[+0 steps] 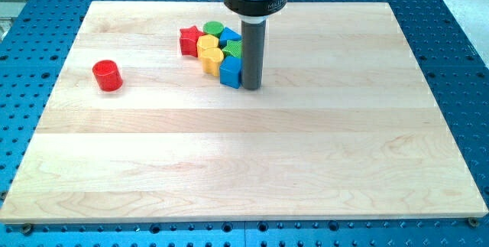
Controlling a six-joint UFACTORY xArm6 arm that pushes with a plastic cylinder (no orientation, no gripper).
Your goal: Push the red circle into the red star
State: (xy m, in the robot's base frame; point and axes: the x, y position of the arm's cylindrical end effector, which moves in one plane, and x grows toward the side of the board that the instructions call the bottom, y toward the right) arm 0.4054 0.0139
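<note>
Hiding part of a green block [234, 49], my tip [251, 87] is seen touching a blue block [231, 72]; no hand is fitted, so nothing is held. One red circle [108, 76] lies well left of one red star [189, 40], beside which two yellow [209, 53], two green and two blue blocks are clustered on the desk [244, 170].

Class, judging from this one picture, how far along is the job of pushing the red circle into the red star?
Done: nothing that shows; the red circle sits alone at the view's left, well apart from the red star. In hand: my tip stands at the cluster's right side, next to the blue block, far from the circle. Left: bring the tip round to the circle's left and push it rightward to the star.
</note>
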